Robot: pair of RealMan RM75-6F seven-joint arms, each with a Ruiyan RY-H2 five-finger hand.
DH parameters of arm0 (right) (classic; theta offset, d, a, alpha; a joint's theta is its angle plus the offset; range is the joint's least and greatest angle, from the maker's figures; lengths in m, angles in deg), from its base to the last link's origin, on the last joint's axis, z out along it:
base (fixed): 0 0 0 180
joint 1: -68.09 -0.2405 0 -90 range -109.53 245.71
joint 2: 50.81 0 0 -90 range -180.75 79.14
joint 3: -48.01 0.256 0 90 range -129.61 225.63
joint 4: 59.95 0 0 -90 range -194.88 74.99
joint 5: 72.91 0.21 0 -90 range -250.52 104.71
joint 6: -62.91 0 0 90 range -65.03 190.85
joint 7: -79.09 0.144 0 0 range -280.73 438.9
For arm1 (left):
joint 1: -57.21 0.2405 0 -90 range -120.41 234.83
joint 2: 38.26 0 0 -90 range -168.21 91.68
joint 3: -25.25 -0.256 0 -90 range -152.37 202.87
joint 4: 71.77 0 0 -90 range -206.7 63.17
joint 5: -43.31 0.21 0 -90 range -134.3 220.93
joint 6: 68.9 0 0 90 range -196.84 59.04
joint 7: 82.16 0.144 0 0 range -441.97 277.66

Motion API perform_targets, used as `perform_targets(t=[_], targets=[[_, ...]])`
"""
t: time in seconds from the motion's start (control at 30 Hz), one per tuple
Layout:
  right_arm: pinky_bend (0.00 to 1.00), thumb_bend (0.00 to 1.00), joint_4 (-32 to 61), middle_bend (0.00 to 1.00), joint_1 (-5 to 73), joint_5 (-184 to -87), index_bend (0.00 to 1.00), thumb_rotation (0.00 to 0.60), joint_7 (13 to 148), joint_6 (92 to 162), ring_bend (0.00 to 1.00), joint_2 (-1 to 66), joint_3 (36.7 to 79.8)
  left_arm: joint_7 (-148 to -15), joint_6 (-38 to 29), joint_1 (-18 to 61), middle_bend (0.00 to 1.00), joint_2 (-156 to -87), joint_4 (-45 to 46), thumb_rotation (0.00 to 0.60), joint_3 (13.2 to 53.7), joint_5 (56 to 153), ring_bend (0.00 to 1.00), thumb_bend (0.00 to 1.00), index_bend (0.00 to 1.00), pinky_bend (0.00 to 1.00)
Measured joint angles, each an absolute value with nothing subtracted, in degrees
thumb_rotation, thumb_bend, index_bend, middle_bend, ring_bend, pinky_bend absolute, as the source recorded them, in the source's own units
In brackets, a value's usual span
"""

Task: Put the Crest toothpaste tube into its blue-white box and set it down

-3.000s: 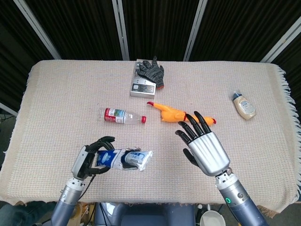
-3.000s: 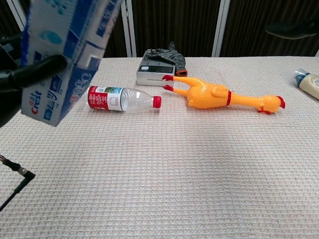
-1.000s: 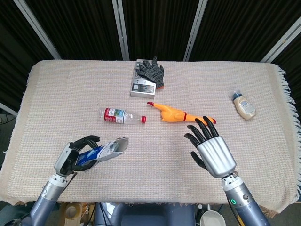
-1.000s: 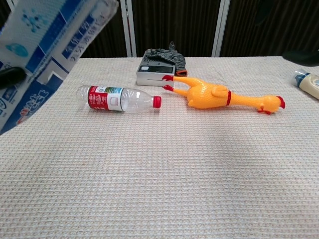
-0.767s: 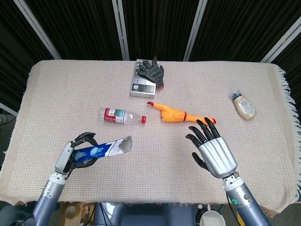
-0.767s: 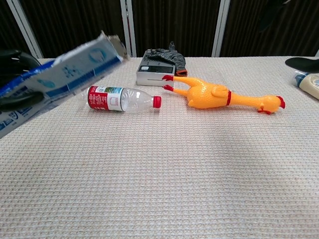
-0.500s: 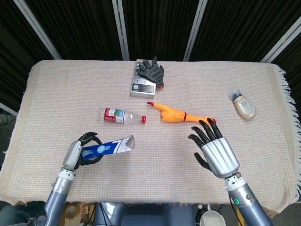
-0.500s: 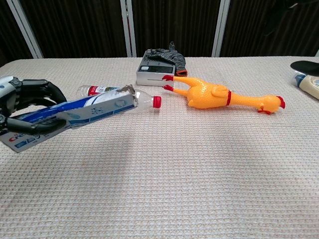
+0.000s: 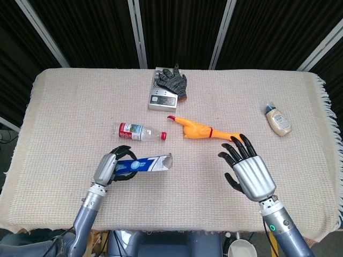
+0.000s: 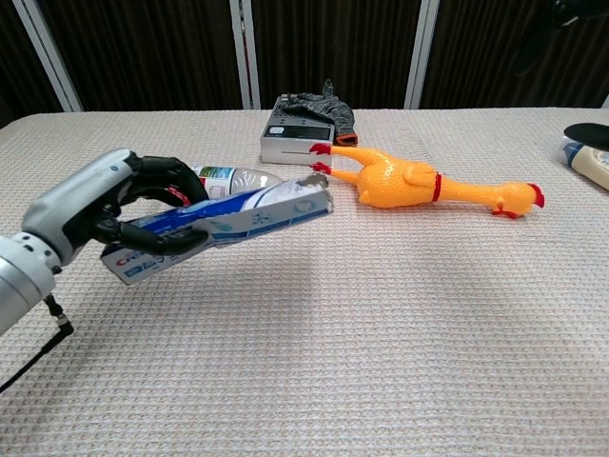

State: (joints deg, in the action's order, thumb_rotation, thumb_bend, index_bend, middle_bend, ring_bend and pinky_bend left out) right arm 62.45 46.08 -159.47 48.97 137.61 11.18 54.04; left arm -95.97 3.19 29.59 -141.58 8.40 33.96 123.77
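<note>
My left hand (image 9: 110, 166) (image 10: 114, 205) grips the blue-white Crest box (image 9: 147, 164) (image 10: 233, 219) near its left end, fingers curled around it. The box lies nearly level just above the cloth, its open flap end pointing right. The toothpaste tube itself does not show; whether it is inside the box cannot be told. My right hand (image 9: 248, 170) hovers open at the front right, fingers spread, holding nothing; in the chest view only dark fingertips (image 10: 590, 132) show at the right edge.
A clear water bottle with a red label (image 9: 140, 132) (image 10: 233, 176) lies just behind the box. A yellow rubber chicken (image 9: 203, 130) (image 10: 423, 183) lies at centre. A grey device (image 9: 162, 99) with a black glove (image 9: 172, 81) sits at the back; a small squeeze bottle (image 9: 278, 120) lies far right.
My left hand has carried the box rightward and forward and lowered it from a raised tilt to nearly level above the cloth. My right hand drifted slightly right and down.
</note>
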Motion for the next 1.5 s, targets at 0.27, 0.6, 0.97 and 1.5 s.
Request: perform_targets(t=[0.27,0.6,0.97,1.5], targets=[[0.0,0.35,60.69,0.22,46.71,-159.84,0.33,0.6,51.39,137.89,0.08,11.19,53.78,-85.47,-0.83,25.97,0.43,-143.87,8.25,0.6,36.71,120.44,0.22,0.31,0.48,0.23],[0.0,0.35,59.86,0.22,47.27,-160.33,0.33,0.6,52.47,137.98,0.08,11.21,53.46,-74.39,-4.49,23.9,0.36,-145.14,9.62,0.6,37.53,114.41,0.18,0.31,0.43,0.23],[0.0,0.35,58.81,0.2,47.73,-158.65,0.31,0.6,52.25,137.49,0.05,11.31,53.29,-66.21,-5.62,23.61,0.1,-142.08,13.54,0.6,36.04,112.02,0.01,0.31,0.23,0.17],[0.0,0.35,47.45,0.18,49.21,-154.09,0.27,0.6,56.68,136.84,0.04,14.82,52.48,-53.98,5.47,30.88,0.12,-121.82,35.37,0.6,30.66,113.29,0.01,0.28,0.22,0.16]])
